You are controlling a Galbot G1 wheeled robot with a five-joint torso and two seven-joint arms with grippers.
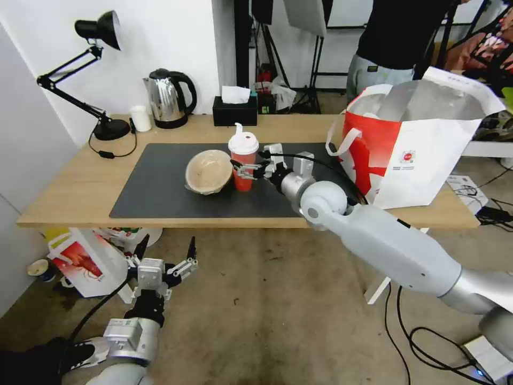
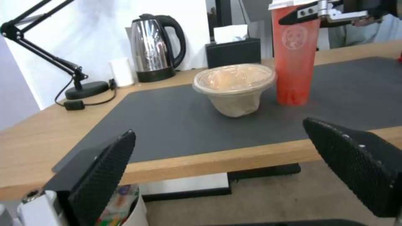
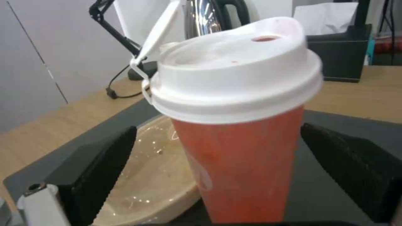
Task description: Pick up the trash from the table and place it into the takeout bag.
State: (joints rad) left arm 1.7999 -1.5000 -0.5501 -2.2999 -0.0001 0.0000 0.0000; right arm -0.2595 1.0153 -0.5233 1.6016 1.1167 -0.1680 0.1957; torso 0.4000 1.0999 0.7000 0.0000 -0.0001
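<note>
Right gripper [image 1: 245, 169] jaws straddling red cup [image 1: 243, 166], untouched

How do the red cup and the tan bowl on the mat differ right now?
The red drink cup stands tall and upright with a white spouted lid; the tan film-covered bowl is squat, wide and tilted. The right end effector brackets the cup; nothing brackets the bowl. Both sit on the dark grey mat.

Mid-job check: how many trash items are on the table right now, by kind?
Red drink cups: 1, red drink cup, between the right tool's open fingers
Tan film-covered bowls: 1, tan bowl
Total: 2
</note>
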